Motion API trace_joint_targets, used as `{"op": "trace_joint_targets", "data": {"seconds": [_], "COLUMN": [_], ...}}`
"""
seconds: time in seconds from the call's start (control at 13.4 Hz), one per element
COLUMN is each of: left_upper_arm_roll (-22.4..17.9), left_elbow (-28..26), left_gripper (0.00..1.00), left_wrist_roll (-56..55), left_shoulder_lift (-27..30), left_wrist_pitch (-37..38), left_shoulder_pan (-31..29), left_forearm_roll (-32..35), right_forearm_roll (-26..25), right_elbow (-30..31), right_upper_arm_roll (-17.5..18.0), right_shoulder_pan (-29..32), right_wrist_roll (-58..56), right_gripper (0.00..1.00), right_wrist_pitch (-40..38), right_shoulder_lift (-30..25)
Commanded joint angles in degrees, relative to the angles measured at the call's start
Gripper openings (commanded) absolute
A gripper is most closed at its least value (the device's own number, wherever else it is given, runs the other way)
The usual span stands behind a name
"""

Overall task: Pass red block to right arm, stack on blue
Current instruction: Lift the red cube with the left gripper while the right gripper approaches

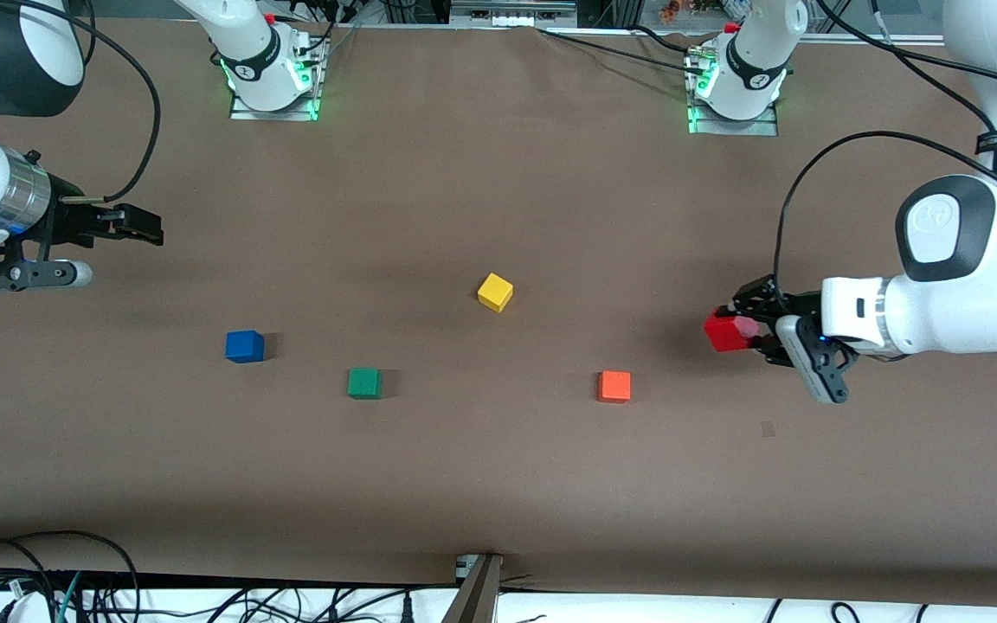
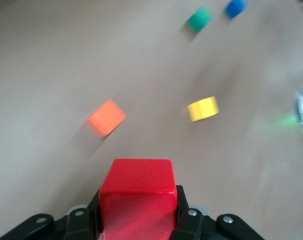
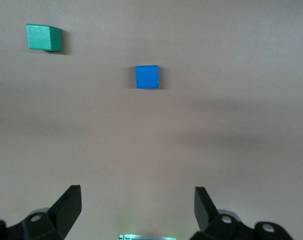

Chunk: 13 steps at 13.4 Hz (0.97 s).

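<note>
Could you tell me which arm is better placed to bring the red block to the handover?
Left: its gripper is shut on the red block; the right gripper waits open.

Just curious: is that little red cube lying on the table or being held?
Held: the left tool is shut on the red cube.

Overall light: I see even, fairly bright light from overhead on the brown desk (image 1: 498,484); no hard glare
Shadows: soft and short; the blue cube (image 1: 245,346) and green cube (image 1: 364,383) cast small dark patches beside them
Base lights: green glow at both arm bases by the desk's top edge
Left wrist view: I get motion smear; orange cube (image 2: 106,118) and yellow cube (image 2: 203,108) streaked; red block (image 2: 137,197) reads sharper
Right wrist view: sharp; broad faint shadow bands across the desk
</note>
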State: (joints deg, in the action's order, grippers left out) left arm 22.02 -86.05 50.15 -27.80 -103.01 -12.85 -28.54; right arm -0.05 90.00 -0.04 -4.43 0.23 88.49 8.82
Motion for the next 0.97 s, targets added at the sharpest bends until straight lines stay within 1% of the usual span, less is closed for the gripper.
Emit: {"op": "trace_joint_targets", "data": {"seconds": [0.0, 0.07, 0.15, 0.22, 0.37, 0.45, 0.52, 0.6, 0.67, 0.75, 0.82, 0.9], "left_upper_arm_roll": [1.1, 1.0, 1.0, 1.2, 1.3, 1.3, 1.4, 1.4, 1.4, 1.4, 1.4, 1.4], "left_elbow": [-0.2, -0.1, -0.2, -0.1, -0.2, -0.7, -0.7, -0.5, -0.6, -0.5, -0.1, 0.0], "left_gripper": [0.00, 0.00, 0.00, 0.00, 0.00, 0.00, 0.00, 0.00, 0.00, 0.00, 0.00, 0.00], "left_wrist_roll": [9.8, 13.1, 15.9, 20.4, 31.8, 35.6, 38.3, 41.2, 44.4, 48.9, 53.3, 54.6], "left_shoulder_lift": [-2.1, -2.5, -3.5, -5.0, -8.0, -8.9, -9.3, -9.9, -10.0, -10.2, -10.7, -10.5], "left_wrist_pitch": [-1.8, -2.0, -3.5, -4.6, -6.5, -8.2, -10.0, -11.1, -11.9, -13.1, -13.4, -13.5], "left_shoulder_pan": [1.0, 1.9, 3.2, 4.6, 7.9, 9.3, 9.9, 11.4, 12.8, 13.7, 13.8, 13.9], "left_forearm_roll": [-8.3, -11.2, -13.0, -14.2, -23.6, -26.4, -28.0, -31.1, -35.7, -38.4, -40.1, -42.3], "right_forearm_roll": [2.6, 5.9, 10.5, 16.3, 27.6, 33.0, 38.7, 43.9, 48.4, 53.1, 57.7, 63.0], "right_elbow": [-1.1, -1.1, -1.0, -1.0, -0.7, -0.7, -0.6, -0.4, 0.1, 0.5, 1.9, 3.9], "right_upper_arm_roll": [0.1, 0.1, 0.1, 0.0, -0.1, -0.3, -0.3, -0.3, -0.3, -0.3, -0.3, -0.3], "right_shoulder_pan": [-2.0, -2.5, -2.5, -2.2, -1.6, -1.4, -0.5, -0.1, 0.5, 0.6, 0.7, 0.7], "right_wrist_roll": [-0.9, -0.9, -0.8, -0.8, -0.8, -0.8, -0.8, -1.0, -2.0, -2.8, -3.6, -5.5], "right_gripper": [1.00, 1.00, 1.00, 1.00, 1.00, 1.00, 1.00, 1.00, 1.00, 1.00, 1.00, 1.00], "right_wrist_pitch": [-1.4, -1.8, -1.9, -1.9, -2.7, -4.0, -4.5, -5.0, -5.3, -5.3, -5.2, -5.1], "right_shoulder_lift": [0.6, 0.7, 1.0, 2.4, 5.5, 7.0, 8.7, 10.2, 11.8, 13.2, 14.6, 15.9]}}
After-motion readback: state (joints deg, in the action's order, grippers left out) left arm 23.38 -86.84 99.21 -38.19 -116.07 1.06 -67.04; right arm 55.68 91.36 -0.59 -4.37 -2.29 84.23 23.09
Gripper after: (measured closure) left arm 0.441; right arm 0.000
